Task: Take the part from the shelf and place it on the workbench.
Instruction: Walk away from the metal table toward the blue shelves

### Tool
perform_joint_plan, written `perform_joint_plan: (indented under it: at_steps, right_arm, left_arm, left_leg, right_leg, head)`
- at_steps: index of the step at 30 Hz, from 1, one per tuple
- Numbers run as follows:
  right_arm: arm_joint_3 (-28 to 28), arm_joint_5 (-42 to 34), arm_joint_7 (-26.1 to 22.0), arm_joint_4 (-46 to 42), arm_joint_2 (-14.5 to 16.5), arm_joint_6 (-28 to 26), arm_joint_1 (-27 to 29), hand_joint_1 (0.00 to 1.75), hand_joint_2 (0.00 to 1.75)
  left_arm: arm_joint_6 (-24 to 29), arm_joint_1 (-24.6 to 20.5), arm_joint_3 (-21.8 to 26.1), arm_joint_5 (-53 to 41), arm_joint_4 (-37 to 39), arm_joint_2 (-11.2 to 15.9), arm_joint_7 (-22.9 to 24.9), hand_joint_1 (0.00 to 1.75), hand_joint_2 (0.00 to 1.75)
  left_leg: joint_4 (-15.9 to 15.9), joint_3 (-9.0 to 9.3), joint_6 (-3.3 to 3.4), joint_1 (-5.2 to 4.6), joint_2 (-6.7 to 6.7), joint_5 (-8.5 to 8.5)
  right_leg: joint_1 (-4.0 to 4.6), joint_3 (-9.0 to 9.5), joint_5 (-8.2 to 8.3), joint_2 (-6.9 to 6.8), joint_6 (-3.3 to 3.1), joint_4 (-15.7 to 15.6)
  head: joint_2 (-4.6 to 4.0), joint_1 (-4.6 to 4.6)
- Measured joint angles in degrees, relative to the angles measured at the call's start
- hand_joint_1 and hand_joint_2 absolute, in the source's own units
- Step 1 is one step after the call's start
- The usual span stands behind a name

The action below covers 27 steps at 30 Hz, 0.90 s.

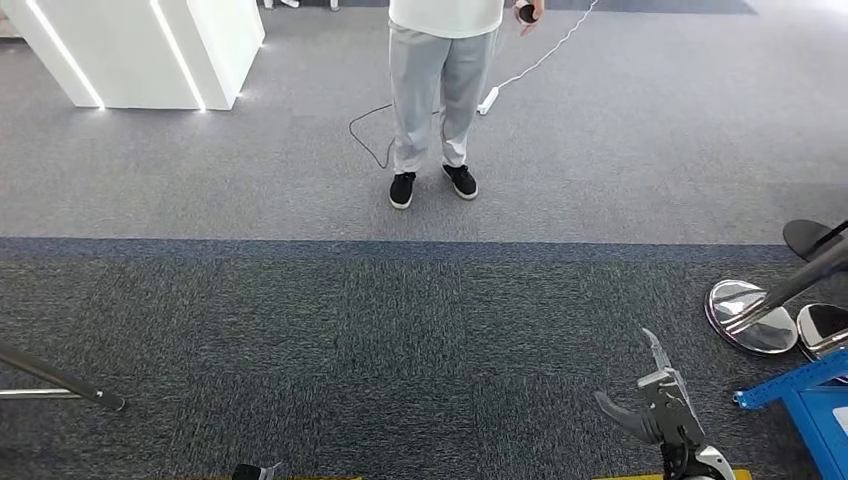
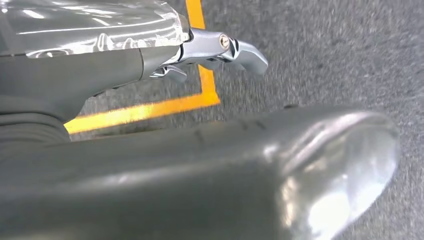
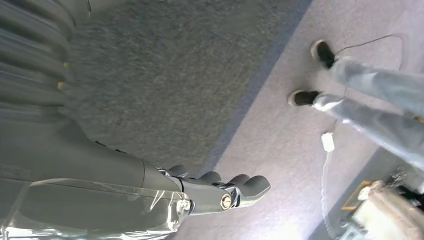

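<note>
Right hand [image 1: 655, 405] empty, fingers apart, over dark grey carpet [image 1: 350, 340] | left hand [image 2: 220, 50] empty, fingers extended, above yellow floor tape [image 2: 150, 107] | person [image 1: 435, 90] standing on lighter carpet [image 1: 650, 150] beside white cable [image 1: 540, 60] | blue frame [image 1: 810, 395] at right edge.

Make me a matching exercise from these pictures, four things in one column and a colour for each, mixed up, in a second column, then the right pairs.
Things:
1. person's shoes
2. floor tape line
3. frame at the lower right of the head view
4. power strip on the carpet

Colours:
A. blue
B. white
C. black
D. yellow

Pairs: 1-C, 2-D, 3-A, 4-B
</note>
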Motion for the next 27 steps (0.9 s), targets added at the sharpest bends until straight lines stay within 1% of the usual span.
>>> perform_joint_plan:
  at_steps: [1, 2, 3, 4, 5, 6, 7, 8, 9, 10, 11, 12, 13, 14, 15, 16, 17, 18, 19, 20, 21, 22, 23, 24, 25, 26, 27]
  right_arm:
    - [-0.1, 0.0, 0.0, 0.0, -0.1, 0.0, 0.1, 0.00, 1.75]
    - [-0.2, 0.0, 0.0, -0.1, -0.1, 0.0, 0.2, 0.00, 1.75]
    - [-0.2, 0.0, 0.0, -0.1, -0.2, 0.0, 0.4, 0.00, 1.75]
    - [-0.3, 0.0, 0.0, -0.2, -0.1, -0.1, 0.7, 0.00, 1.75]
    - [-0.3, 0.0, 0.0, -0.3, -0.1, -0.1, 1.1, 0.00, 1.75]
    - [-0.5, 0.0, 0.1, -0.4, -0.1, -0.1, 1.5, 0.00, 1.75]
    - [-0.6, 0.0, 0.1, -0.7, -0.1, -0.1, 1.8, 0.00, 1.75]
    - [-0.7, 0.1, 0.2, -1.0, -0.1, 0.0, 1.9, 0.00, 1.75]
    - [-0.9, 0.2, 0.3, -1.4, -0.1, 0.0, 1.9, 0.00, 1.75]
    - [-1.1, 0.3, 0.3, -1.7, -0.1, 0.0, 1.9, 0.00, 1.75]
    - [-1.3, 0.5, 0.4, -2.1, -0.1, 0.1, 1.9, 0.00, 1.75]
    - [-1.5, 0.6, 0.4, -2.3, -0.1, 0.2, 2.0, 0.00, 1.75]
    - [-1.8, 0.7, 0.5, -2.4, -0.1, 0.3, 2.2, 0.00, 1.75]
    - [-2.0, 0.9, 0.6, -2.6, -0.1, 0.4, 2.3, 0.00, 1.75]
    - [-2.2, 1.0, 0.7, -2.6, -0.1, 0.5, 2.4, 0.00, 1.75]
    - [-2.2, 1.2, 0.7, -2.7, 0.0, 0.7, 2.3, 0.00, 1.75]
    - [-2.2, 1.4, 0.8, -2.8, 0.2, 0.9, 2.2, 0.00, 1.75]
    - [-2.2, 1.5, 0.9, -2.8, 0.4, 1.0, 2.0, 0.00, 1.75]
    - [-2.2, 1.8, 0.9, -2.8, 0.6, 1.2, 1.9, 0.00, 1.75]
    - [-2.2, 1.9, 0.9, -2.7, 0.8, 1.2, 1.9, 0.00, 1.75]
    - [-2.2, 2.1, 0.9, -2.7, 0.8, 1.3, 1.9, 0.00, 1.75]
    - [-2.2, 2.2, 0.9, -2.7, 0.9, 1.3, 1.9, 0.00, 1.75]
    - [-2.2, 2.3, 0.9, -2.6, 1.0, 1.3, 1.9, 0.00, 1.75]
    - [-2.2, 2.4, 0.9, -2.6, 1.1, 1.3, 1.8, 0.00, 1.75]
    - [-2.2, 2.6, 0.8, -2.5, 1.3, 1.3, 1.6, 0.00, 1.75]
    - [-2.2, 2.7, 0.8, -2.5, 1.4, 1.3, 1.4, 0.00, 1.75]
    - [-2.1, 2.8, 0.8, -2.4, 1.6, 1.3, 1.2, 0.00, 1.75]
  left_arm:
    - [-0.1, 0.0, 0.0, -0.1, 0.0, 0.0, 0.1, 0.00, 0.00]
    - [-0.1, 0.0, 0.0, -0.3, 0.0, 0.0, 0.2, 0.00, 0.00]
    - [-0.2, 0.1, 0.0, -0.4, 0.1, 0.0, 0.3, 0.00, 0.00]
    - [-0.3, 0.2, 0.0, -0.5, 0.1, 0.0, 0.5, 0.00, 0.00]
    - [-0.3, 0.2, 0.0, -0.6, 0.1, 0.0, 0.6, 0.00, 0.00]
    - [-0.4, 0.2, 0.0, -0.7, 0.1, 0.0, 0.7, 0.00, 0.00]
    - [-0.5, 0.2, 0.0, -0.8, 0.1, 0.0, 0.9, 0.00, 0.00]
    - [-0.6, 0.1, 0.0, -0.9, 0.1, 0.0, 1.0, 0.00, 0.00]
    - [-0.7, 0.1, 0.0, -1.0, 0.1, -0.1, 1.1, 0.00, 0.00]
    - [-0.9, 0.0, 0.0, -1.0, 0.1, -0.1, 1.3, 0.00, 0.00]
    - [-1.0, -0.1, 0.0, -1.1, 0.1, -0.2, 1.5, 0.00, 0.00]
    - [-1.2, -0.2, -0.1, -1.1, 0.1, -0.3, 1.7, 0.00, 0.00]
    - [-1.4, -0.4, -0.1, -1.1, 0.1, -0.4, 2.1, 0.00, 0.00]
    - [-1.7, -0.5, -0.1, -1.1, 0.1, -0.4, 2.5, 0.00, 0.00]
    - [-1.9, -0.6, -0.1, -1.0, 0.1, -0.5, 2.9, 0.00, 0.00]
    - [-2.1, -0.6, -0.1, -0.9, 0.1, -0.5, 3.4, 0.00, 0.00]
    - [-2.4, -0.5, -0.1, -0.8, 0.1, -0.4, 4.0, 0.00, 0.00]
    - [-2.8, -0.4, -0.1, -0.6, 0.2, -0.4, 4.5, 0.00, 0.00]
    - [-3.2, -0.2, -0.1, -0.5, 0.2, -0.4, 4.9, 0.00, 0.00]
    - [-3.5, -0.1, -0.1, -0.4, 0.2, -0.4, 5.1, 0.00, 0.00]
    - [-3.7, 0.0, -0.1, -0.4, 0.2, -0.4, 5.2, 0.00, 0.00]
    - [-3.8, 0.0, -0.1, -0.4, 0.2, -0.4, 5.1, 0.00, 0.00]
    - [-3.9, 0.0, -0.1, -0.3, 0.2, -0.4, 5.1, 0.00, 0.00]
    - [-3.9, -0.1, -0.1, -0.2, 0.2, -0.3, 5.1, 0.00, 0.00]
    - [-3.9, -0.1, -0.1, -0.1, 0.2, -0.2, 5.0, 0.00, 0.00]
    - [-3.9, 0.0, 0.0, 0.0, 0.2, -0.1, 5.0, 0.00, 0.00]
    - [-3.9, 0.0, 0.0, 0.1, 0.2, 0.0, 5.1, 0.00, 0.00]
  left_leg:
    - [-0.1, -0.66, 0.33, 0.05, 0.84, 0.64]
    - [-0.2, -1.31, 0.50, -0.06, 1.65, 1.15]
    - [-0.1, -2.02, 0.56, -0.15, 2.55, 1.62]
    - [-0.1, -2.77, 0.53, -0.21, 3.45, 2.06]
    - [0.0, -3.54, 0.46, -0.24, 4.35, 2.51]
    - [0.0, -4.33, 0.37, -0.26, 5.22, 2.94]
    - [0.2, -5.05, 0.25, -0.26, 6.06, 3.33]
    - [0.3, -5.60, 0.09, -0.30, 6.86, 3.67]
    - [0.5, -6.00, -0.12, -0.37, 7.63, 3.94]
    - [0.6, -6.12, -0.39, -0.42, 8.43, 4.23]
    - [0.6, -6.08, -0.68, -0.43, 9.21, 4.47]
    - [0.4, -5.97, -1.02, -0.39, 10.00, 4.73]
    - [0.3, -5.79, -1.41, -0.32, 10.58, 4.99]
    - [0.3, -5.81, -1.86, -0.21, 9.90, 4.94]
    - [1.1, -6.05, -2.34, -0.09, 8.13, 4.13]
    - [2.8, -6.67, -2.74, 0.03, 5.79, 2.52]
    - [5.9, -7.74, -3.04, 0.15, 3.33, 0.19]
    - [9.7, -9.05, -3.19, 0.23, 1.87, -2.29]
    - [13.3, -10.21, -3.24, 0.25, 1.33, -4.05]
    - [15.6, -10.74, -3.21, 0.24, 1.15, -4.76]
    - [15.7, -10.21, -3.08, 0.24, 1.08, -4.32]
    - [13.5, -8.59, -2.82, 0.21, 0.86, -3.01]
    - [9.5, -6.09, -2.42, 0.17, 0.16, -1.32]
    - [5.3, -3.59, -1.96, 0.19, -1.26, -0.29]
    - [2.1, -1.72, -1.64, 0.10, -2.61, 0.57]
    - [0.0, -0.63, -1.42, 0.01, -3.66, 0.92]
    - [-0.7, -0.33, -1.32, -0.15, -4.06, 0.86]
  right_leg:
    - [-0.03, -0.98, -2.53, -1.75, 0.10, 2.4]
    - [0.03, -2.04, -5.62, -3.47, 0.25, 5.8]
    - [-0.03, -2.93, -8.24, -4.51, 0.47, 9.6]
    - [-0.07, -3.30, -9.70, -4.99, 0.67, 12.8]
    - [-0.08, -2.90, -9.92, -5.25, 0.81, 14.6]
    - [-0.08, -1.57, -9.12, -5.47, 0.88, 14.6]
    - [-0.04, 0.81, -7.89, -5.97, 0.89, 12.5]
    - [0.07, 4.16, -7.09, -7.22, 0.79, 8.7]
    - [0.36, 7.59, -7.15, -8.79, 0.53, 4.2]
    - [0.68, 10.13, -7.42, -10.00, 0.05, 0.6]
    - [0.99, 11.68, -7.94, -10.73, -0.54, -1.8]
    - [1.25, 12.00, -8.20, -10.52, -1.20, -2.7]
    - [1.21, 11.75, -7.80, -9.74, -1.89, -2.9]
    - [1.07, 11.56, -7.41, -9.07, -2.37, -3.2]
    - [0.89, 11.24, -6.80, -8.30, -2.80, -3.4]
    - [0.70, 10.88, -6.13, -7.50, -3.17, -3.7]
    - [0.64, 10.36, -5.53, -6.66, -3.37, -3.7]
    - [0.68, 9.77, -5.03, -5.73, -3.56, -3.6]
    - [0.76, 9.19, -4.60, -4.82, -3.65, -3.5]
    - [0.85, 8.59, -4.21, -3.89, -3.66, -3.3]
    - [0.94, 8.05, -3.89, -2.99, -3.63, -3.1]
    - [1.03, 7.59, -3.63, -2.12, -3.58, -2.9]
    - [1.10, 7.20, -3.41, -1.29, -3.51, -2.7]
    - [1.06, 6.86, -3.22, -0.61, -3.39, -2.5]
    - [0.96, 6.57, -3.01, 0.06, -3.19, -2.4]
    - [0.80, 6.31, -2.80, 0.65, -2.91, -2.2]
    - [0.58, 6.06, -2.55, 1.28, -2.55, -2.2]
  head:
    - [0.00, 0.01]
    - [0.01, 0.02]
    - [0.00, 0.02]
    - [-0.01, 0.02]
    - [-0.01, 0.02]
    - [-0.01, 0.02]
    - [-0.01, 0.02]
    - [0.00, 0.02]
    - [0.00, 0.02]
    - [0.00, -0.03]
    - [-0.01, -0.07]
    - [-0.01, -0.10]
    - [-0.01, -0.14]
    - [-0.01, -0.13]
    - [-0.01, -0.13]
    - [-0.01, -0.13]
    - [-0.01, -0.13]
    - [-0.01, -0.13]
    - [0.00, -0.13]
    - [0.00, -0.14]
    - [0.00, -0.14]
    - [-0.01, -0.14]
    - [-0.01, -0.14]
    - [-0.01, -0.14]
    - [0.00, -0.13]
    - [0.00, -0.13]
    - [-0.01, -0.12]
